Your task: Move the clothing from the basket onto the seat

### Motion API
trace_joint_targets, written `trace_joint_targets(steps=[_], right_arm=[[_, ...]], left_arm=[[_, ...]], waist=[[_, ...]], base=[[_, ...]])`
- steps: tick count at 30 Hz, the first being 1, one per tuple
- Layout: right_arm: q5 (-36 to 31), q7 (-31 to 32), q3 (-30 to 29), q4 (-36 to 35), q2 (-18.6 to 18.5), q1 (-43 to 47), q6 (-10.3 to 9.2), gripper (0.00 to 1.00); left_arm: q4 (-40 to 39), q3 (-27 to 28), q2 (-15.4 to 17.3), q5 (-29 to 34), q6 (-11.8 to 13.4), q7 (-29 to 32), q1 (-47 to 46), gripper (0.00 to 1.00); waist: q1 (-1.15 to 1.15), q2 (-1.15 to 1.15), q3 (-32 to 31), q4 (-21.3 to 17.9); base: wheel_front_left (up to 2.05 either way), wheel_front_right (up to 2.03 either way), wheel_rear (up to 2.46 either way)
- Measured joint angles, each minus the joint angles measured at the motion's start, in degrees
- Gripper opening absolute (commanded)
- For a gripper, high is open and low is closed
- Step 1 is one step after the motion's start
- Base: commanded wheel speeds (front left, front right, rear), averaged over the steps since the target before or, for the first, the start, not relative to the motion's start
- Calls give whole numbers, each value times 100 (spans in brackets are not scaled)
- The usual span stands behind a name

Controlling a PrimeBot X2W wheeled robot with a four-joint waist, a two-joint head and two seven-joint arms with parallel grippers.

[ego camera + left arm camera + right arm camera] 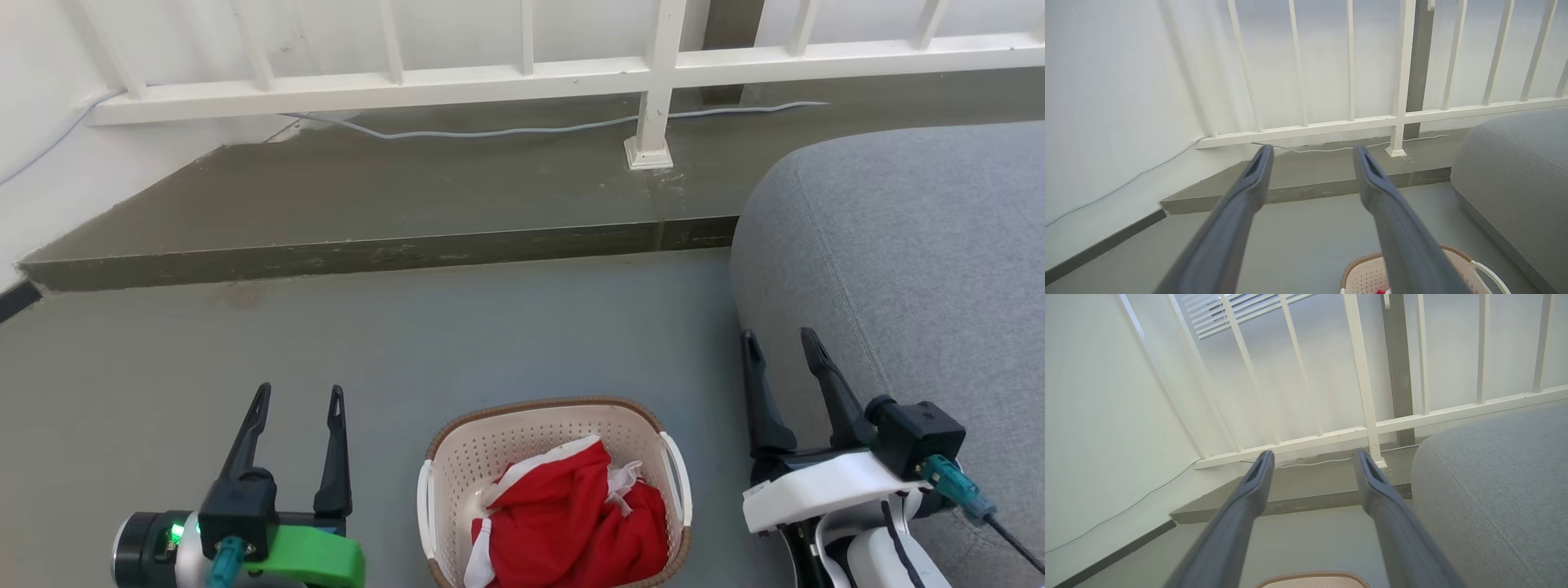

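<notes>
Red clothing [571,514] with white panels lies bunched in the cream perforated basket [490,445], which stands on the floor at the bottom middle of the head view. The big grey seat [914,237] rises to the right of it. My left gripper [298,400] hovers open to the left of the basket, nothing between its fingers. My right gripper [780,339] is open too, to the right of the basket and hovering by the seat's left side. The left wrist view shows the basket rim [1359,263] and the seat [1515,175]; the right wrist view shows the seat [1494,486].
A raised grey step [367,253] crosses the floor beyond the basket, with a white railing [522,82] and a pale cable [490,131] on it. A white wall [41,122] closes the left side. Bare grey floor [408,335] lies between the step and the basket.
</notes>
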Motion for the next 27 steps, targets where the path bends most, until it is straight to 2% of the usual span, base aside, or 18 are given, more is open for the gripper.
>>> trace_joint_targets(steps=[7,27], right_arm=[[-461,-123,97,-116,-2,8,-101,100],[-469,-123,89,-120,-3,79,-146,100]], left_arm=[[-101,-30,-1,424,76,-97,131,100],[-68,96,-13,248,82,-97,138,100]], waist=[[0,0,-31,-9],[0,0,-25,-16]], base=[[0,0,0],[0,0,0]])
